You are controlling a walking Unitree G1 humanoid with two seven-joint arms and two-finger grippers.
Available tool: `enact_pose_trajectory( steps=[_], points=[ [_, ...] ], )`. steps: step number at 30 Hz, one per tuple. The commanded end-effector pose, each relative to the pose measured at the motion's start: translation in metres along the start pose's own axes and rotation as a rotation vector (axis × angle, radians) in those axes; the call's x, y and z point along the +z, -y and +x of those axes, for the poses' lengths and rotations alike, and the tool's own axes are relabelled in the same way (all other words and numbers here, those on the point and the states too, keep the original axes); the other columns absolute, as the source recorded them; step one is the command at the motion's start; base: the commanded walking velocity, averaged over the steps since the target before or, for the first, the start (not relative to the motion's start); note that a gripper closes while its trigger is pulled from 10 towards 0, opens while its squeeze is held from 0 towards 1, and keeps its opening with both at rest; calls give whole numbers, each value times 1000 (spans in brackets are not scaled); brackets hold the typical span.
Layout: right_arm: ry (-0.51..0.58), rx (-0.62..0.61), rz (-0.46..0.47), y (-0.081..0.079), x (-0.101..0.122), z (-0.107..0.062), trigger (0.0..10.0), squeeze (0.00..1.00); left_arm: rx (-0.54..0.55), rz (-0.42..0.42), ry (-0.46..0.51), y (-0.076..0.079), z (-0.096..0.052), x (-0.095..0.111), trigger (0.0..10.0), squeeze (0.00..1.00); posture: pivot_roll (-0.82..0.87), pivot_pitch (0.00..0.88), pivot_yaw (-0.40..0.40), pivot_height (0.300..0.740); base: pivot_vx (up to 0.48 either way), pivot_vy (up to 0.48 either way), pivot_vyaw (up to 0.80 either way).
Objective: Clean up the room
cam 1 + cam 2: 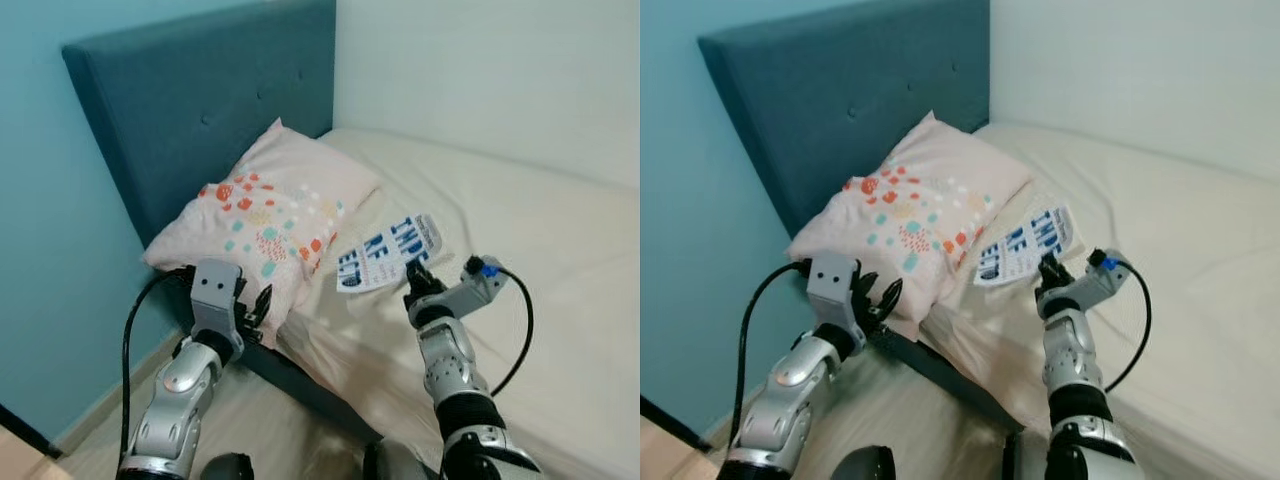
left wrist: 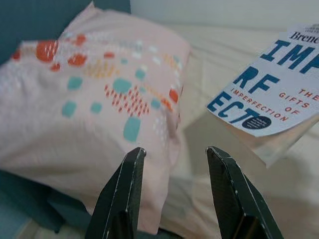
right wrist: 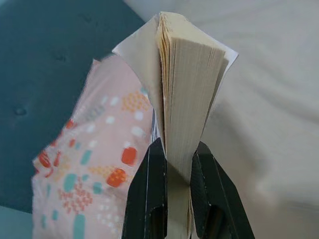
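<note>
Pinched between our right gripper's [image 3: 172, 174] two black fingers is the white paperback book with blue block lettering [image 1: 388, 252], held by its page edge and, as far as we can judge, lifted just off the cream bedsheet [image 1: 560, 260], beside the pink pillow with orange and teal spots [image 1: 265, 220]. Our left gripper [image 2: 174, 191] hovers spread and empty at that pillow's near corner. We judge the tidying barely begun: the book is in hand but not yet put away.

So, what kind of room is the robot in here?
Most likely a bedroom: a bed with a cream sheet, a teal padded headboard and a patterned pillow beside the book held by the right gripper.
</note>
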State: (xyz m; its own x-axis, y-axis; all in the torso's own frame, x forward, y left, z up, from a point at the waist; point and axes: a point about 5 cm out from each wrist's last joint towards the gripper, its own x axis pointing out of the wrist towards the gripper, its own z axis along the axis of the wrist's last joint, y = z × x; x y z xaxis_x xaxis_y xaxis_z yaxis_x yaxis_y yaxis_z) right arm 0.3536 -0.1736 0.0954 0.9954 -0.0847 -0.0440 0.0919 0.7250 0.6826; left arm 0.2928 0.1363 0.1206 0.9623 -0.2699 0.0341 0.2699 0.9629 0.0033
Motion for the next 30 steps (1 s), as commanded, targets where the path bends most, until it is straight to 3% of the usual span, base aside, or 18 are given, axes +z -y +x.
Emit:
enact_pose_trajectory(
  steps=[1, 5, 12, 16, 18, 23, 30],
  points=[
    [26, 26, 47, -8, 3, 5, 10000, 0, -12, 3, 3, -5, -4, 3, 10000, 0, 77, 126, -33, 598, 0, 0, 0],
    [26, 28, 66, -12, 3, 8, 10000, 0, -35, 6, 15, -5, -6, 6, 10000, 0, 84, 147, -40, 598, 0, 0, 0],
    [60, -37, 203, -27, -2, 17, 10000, 0, -223, 65, 66, -3, -21, 25, 10000, 0, 135, 222, -44, 588, 0, 0, 0],
    [73, -48, 294, -32, -10, 16, 10000, 0, -290, 86, 70, -1, -25, 30, 10000, 0, 147, 236, -35, 588, 0, 0, 0],
    [73, -48, 294, -32, -10, 16, 10000, 0, -290, 86, 70, -1, -25, 30, 10000, 0, 147, 236, -35, 588, 0, 0, 0],
    [52, -96, 357, -36, -33, 8, 10000, 0, -363, 79, 67, 3, -31, 32, 10000, 0, 158, 246, -27, 588, 0, 0, 0],
    [53, -187, 365, -38, -56, -6, 10000, 0, -449, 73, 59, 4, -36, 37, 10000, 0, 173, 247, -25, 588, 0, 0, 0]
  ],
)
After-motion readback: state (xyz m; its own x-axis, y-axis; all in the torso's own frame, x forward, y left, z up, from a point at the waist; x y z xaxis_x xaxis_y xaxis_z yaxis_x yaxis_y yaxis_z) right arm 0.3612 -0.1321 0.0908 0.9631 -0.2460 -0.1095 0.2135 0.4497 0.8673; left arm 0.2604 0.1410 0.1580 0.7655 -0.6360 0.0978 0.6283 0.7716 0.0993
